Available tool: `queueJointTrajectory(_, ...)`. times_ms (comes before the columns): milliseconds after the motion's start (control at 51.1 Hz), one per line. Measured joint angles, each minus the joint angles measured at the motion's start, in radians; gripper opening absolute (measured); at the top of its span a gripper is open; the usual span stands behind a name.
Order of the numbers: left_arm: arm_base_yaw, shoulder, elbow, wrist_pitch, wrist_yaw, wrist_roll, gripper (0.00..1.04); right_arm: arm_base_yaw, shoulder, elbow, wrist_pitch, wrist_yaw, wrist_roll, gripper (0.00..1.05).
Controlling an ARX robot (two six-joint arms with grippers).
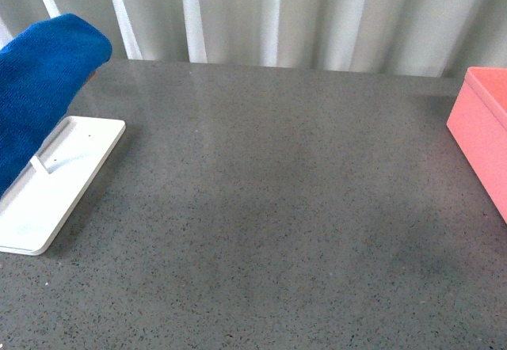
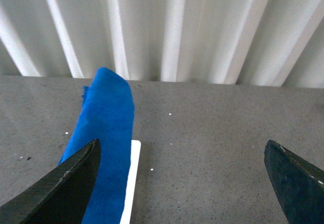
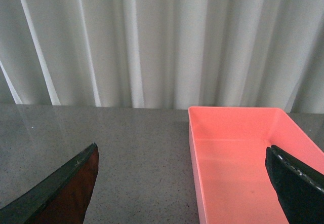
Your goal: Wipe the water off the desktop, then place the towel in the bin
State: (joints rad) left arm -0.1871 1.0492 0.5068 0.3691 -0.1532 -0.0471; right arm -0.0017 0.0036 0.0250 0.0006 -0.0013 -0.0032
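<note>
We hold our left gripper above the desktop toward its left edge, aimed at the far edge, with its two dark fingers spread wide apart. Our right gripper hovers toward the right edge, also facing the far edge, its fingers parted just as widely.

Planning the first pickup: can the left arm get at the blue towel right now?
Probably yes. The towel hangs just ahead of the open left claw, off to one side, and nothing stands between them; the claw would likely need shifting sideways.
</note>
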Motion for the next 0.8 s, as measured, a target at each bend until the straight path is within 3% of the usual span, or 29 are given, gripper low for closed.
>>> queueJointTrajectory(215, 0.058, 0.35, 0.378, -0.18, 0.134, 0.071, 0.98, 0.0, 0.0, 0.0, 0.0, 0.0, 0.0, 0.98)
queueJointTrajectory(528, 0.243, 0.805, 0.929, -0.586, 0.144, 0.197, 0.98, 0.0, 0.0, 0.0, 0.0, 0.0, 0.0, 0.98)
queueJointTrajectory(802, 0.312, 0.905, 0.965, -0.564, 0.132, 0.238, 0.98, 0.0, 0.0, 0.0, 0.0, 0.0, 0.0, 0.98)
